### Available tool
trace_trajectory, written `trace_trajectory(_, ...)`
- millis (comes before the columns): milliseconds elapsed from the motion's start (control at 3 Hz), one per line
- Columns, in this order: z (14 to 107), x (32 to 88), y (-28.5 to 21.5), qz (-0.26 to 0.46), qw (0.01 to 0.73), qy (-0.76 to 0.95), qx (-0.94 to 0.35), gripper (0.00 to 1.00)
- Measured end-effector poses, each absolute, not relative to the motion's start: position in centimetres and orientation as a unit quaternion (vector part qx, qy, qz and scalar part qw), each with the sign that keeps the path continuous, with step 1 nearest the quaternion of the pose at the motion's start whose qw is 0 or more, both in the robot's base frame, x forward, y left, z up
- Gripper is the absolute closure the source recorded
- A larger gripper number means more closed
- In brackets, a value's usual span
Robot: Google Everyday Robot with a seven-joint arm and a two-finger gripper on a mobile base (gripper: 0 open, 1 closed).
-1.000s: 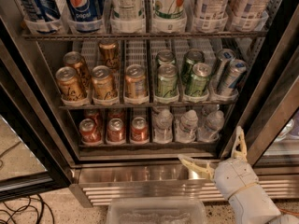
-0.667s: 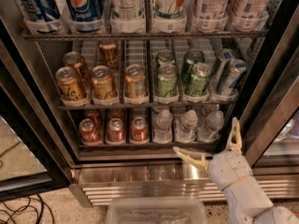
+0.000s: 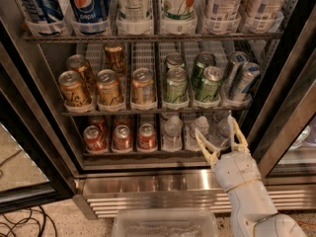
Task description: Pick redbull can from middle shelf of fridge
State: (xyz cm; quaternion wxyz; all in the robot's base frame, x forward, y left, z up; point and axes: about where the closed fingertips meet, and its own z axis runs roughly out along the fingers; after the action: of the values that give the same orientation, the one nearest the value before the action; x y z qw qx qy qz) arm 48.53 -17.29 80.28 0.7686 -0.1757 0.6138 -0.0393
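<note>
The fridge (image 3: 49, 112) stands open in front of me. On its middle shelf (image 3: 148, 110), a wire rack with white dividers, gold cans stand at the left, green cans in the middle, and two slim silver-blue redbull cans (image 3: 243, 81) at the far right. My white gripper (image 3: 221, 138) is open and empty, fingers pointing up, in front of the bottom shelf's water bottles, below and a little left of the redbull cans. It touches nothing.
The top rack holds drink cans (image 3: 89, 6). The bottom rack holds red cans (image 3: 121, 137) and water bottles (image 3: 172, 131). A dark door frame (image 3: 291, 98) stands at the right. A clear plastic bin (image 3: 165, 223) lies on the floor below. Cables (image 3: 19, 221) lie at the bottom left.
My gripper has risen and swung upward from below the fridge's bottom edge to in front of the bottom shelf, its fingers now pointing up.
</note>
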Motion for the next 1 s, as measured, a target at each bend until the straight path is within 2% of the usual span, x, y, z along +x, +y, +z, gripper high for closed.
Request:
trace_trajectory(333, 81.1, 49.4, -18.1, -0.066, 0.782, 0.604, -0.141, 0.39)
trace_trajectory(667, 82.3, 50.1, -19.4, -0.100, 0.793, 0.591, -0.109, 0.29)
trace_trajectory(1000, 83.6, 50.8, -20.5, -0.130, 0.804, 0.575, -0.083, 0.36)
